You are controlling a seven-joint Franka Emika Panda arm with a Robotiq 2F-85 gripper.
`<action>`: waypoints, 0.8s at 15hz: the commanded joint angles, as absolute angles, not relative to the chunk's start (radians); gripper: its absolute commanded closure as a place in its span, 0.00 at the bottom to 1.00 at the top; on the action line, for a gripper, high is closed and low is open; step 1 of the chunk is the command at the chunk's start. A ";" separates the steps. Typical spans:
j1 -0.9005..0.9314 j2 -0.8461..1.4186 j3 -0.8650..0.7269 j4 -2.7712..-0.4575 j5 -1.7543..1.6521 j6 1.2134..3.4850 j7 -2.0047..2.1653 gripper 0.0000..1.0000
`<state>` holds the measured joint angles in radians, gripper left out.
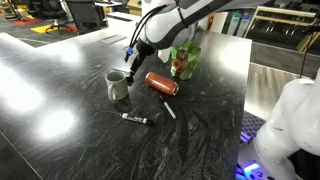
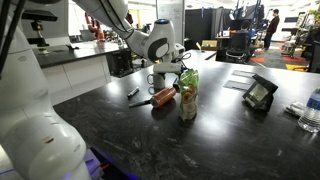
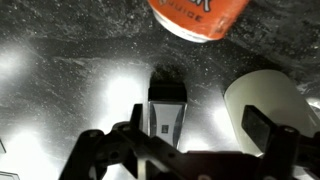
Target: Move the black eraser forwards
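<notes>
Because the gripper (image 3: pixel 180 140) hangs directly over it, the black eraser (image 3: pixel 166 112) cannot be made out in either exterior view; only the wrist view shows it, lying on the dark, glossy bench (image 3: pixel 60 90) between the 2 fingers, which are spread wide and stand clear of it on both sides, grasping nothing. Its far end is black and its near end a paler grey, partly crossed by the gripper's linkage. Beyond it an orange can (image 3: pixel 195 15) lies on its side, cut off by the top edge of the wrist view; the word 'JUICE' on it is readable. Just beside the eraser stands a white mug (image 1: pixel 118 86), whose inside shows only as a dark hollow, so any contents cannot be told. Nearer the bench edge lie a black marker (image 1: pixel 135 118) and a white pen (image 1: pixel 168 109), well apart from the eraser. Behind the can stands a green container (image 1: pixel 185 60), bottle or bag unclear, its label illegible.
</notes>
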<state>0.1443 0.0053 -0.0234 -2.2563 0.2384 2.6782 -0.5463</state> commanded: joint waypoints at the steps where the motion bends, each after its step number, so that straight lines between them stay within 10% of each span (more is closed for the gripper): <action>1: 0.100 0.078 0.009 -2.192 0.269 2.681 -0.616 0.00; 12: 0.010 0.222 0.096 -2.072 0.302 2.681 -0.663 0.00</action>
<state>0.0601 0.1634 0.0558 -2.1251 0.2611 2.6781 -0.6100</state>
